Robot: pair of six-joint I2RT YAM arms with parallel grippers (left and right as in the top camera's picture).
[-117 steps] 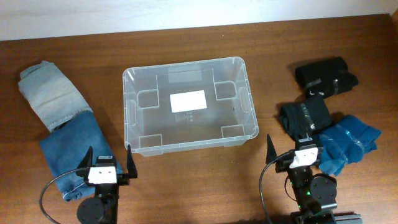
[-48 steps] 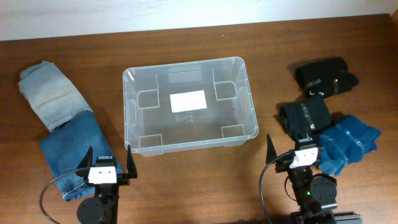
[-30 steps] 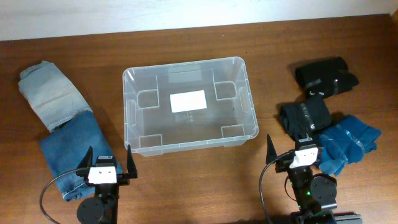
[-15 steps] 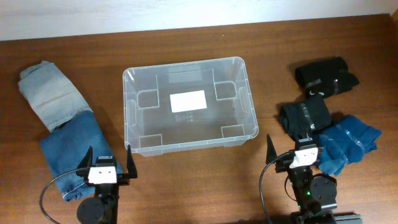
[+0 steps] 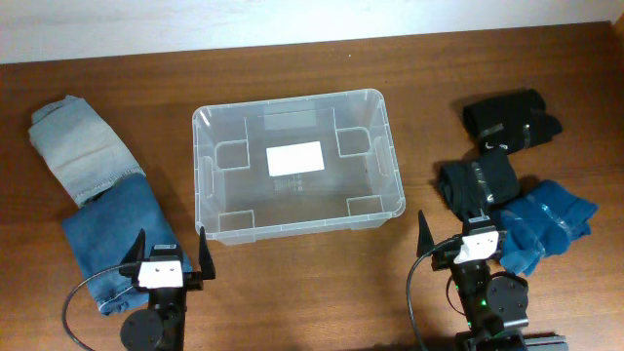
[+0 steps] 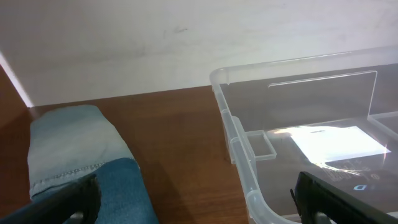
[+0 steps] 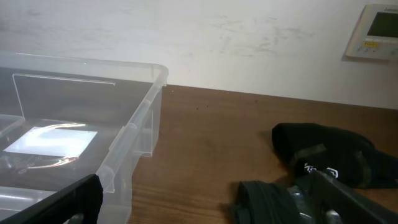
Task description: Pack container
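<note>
The clear plastic container (image 5: 384,156) stands empty in the middle of the table, a white label on its bottom; it also shows in the left wrist view (image 6: 239,146) and in the right wrist view (image 7: 134,134). My left gripper (image 5: 167,252) is open and empty near the front edge, over the corner of a dark blue folded jeans piece (image 5: 112,229). My right gripper (image 5: 456,237) is open and empty in front of a black folded garment (image 5: 476,181). In the wrist views the fingertips sit wide apart at the bottom corners (image 6: 199,202) (image 7: 211,199).
A light blue folded denim piece (image 5: 73,146) lies at the far left, also in the left wrist view (image 6: 71,146). A second black garment (image 5: 509,119) lies at the back right, also in the right wrist view (image 7: 326,149). A teal blue cloth (image 5: 541,222) lies at the right. A white wall runs behind the table.
</note>
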